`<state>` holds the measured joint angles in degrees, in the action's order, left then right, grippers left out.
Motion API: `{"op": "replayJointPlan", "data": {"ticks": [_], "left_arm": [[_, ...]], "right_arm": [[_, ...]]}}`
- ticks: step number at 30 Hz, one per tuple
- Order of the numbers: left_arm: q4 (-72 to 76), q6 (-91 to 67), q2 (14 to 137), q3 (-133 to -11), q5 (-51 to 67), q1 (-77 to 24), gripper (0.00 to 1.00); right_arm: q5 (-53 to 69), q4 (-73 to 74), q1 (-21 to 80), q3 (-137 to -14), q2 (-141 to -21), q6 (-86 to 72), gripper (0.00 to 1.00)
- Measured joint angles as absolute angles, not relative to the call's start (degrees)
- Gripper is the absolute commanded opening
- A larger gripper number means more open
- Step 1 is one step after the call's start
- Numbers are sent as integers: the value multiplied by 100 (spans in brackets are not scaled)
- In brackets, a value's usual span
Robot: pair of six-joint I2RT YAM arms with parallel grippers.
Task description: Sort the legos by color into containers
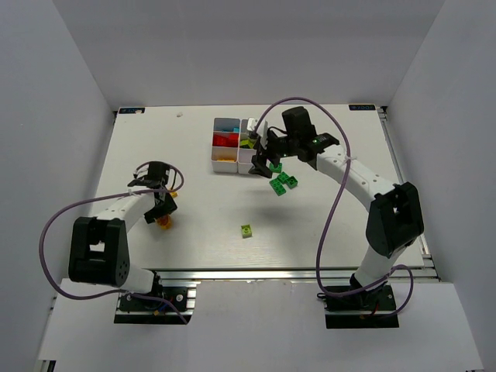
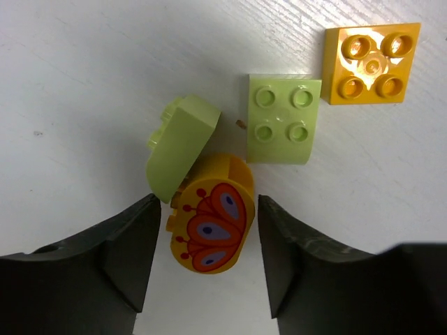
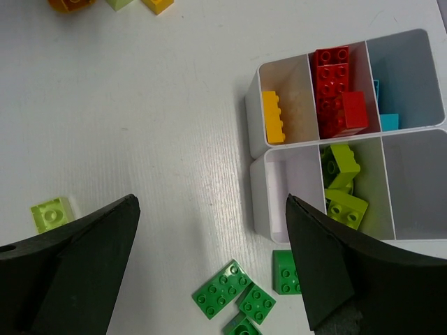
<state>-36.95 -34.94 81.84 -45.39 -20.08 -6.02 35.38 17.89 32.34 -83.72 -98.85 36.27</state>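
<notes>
Your right jaws gape empty beside the glossy white tray point(image 3: 262, 202); left jaws flank a rounded, yellow, butterfly-printed brick point(image 2: 209, 223), grip unclear.

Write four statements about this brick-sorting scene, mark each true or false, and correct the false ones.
1. The red bricks lie inside a compartment of the tray. True.
2. The dark green bricks are in the tray. False: they lie on the table beside it.
3. The left gripper has its jaws on either side of a printed yellow brick. True.
4. The right gripper is shut on a brick. False: its jaws are open and empty.
</notes>
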Motion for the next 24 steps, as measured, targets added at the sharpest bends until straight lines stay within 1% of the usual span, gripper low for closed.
{"op": "replayJointPlan", "data": {"ticks": [1, 7, 8, 11, 12, 14, 15, 19, 24], "left_arm": [[-3653, -3485, 8217, -4534, -1986, -598, 61], [-3479, -3452, 8189, -4434, -1892, -578, 52], [-3461, -3457, 8160, -4410, -1879, -578, 48], [-3422, -3503, 8040, -4318, -1789, -574, 42], [-3420, -3527, 7977, -4270, -1747, -572, 35], [-3428, -3570, 7843, -4191, -1623, -572, 28], [-3450, -3597, 7773, -4160, -1540, -572, 22], [-3463, -3649, 7393, -4152, -1063, -574, 16], [-3317, -3863, 6803, -4259, -255, -574, 13]], "right_arm": [[3538, 1789, 3218, -8372, -9885, 3616, 89], [3538, 1787, 3148, -8372, -9885, 3605, 89], [3535, 1787, 3144, -8372, -9885, 3603, 89], [3538, 1787, 3118, -8372, -9885, 3592, 89], [3538, 1787, 3118, -8372, -9885, 3592, 89], [3538, 1787, 3114, -8372, -9885, 3588, 89], [3538, 1785, 3111, -8372, -9885, 3583, 89], [3581, 1785, 3096, -8372, -9885, 3548, 89], [3623, 1782, 3022, -8372, -9880, 3489, 89]]}}
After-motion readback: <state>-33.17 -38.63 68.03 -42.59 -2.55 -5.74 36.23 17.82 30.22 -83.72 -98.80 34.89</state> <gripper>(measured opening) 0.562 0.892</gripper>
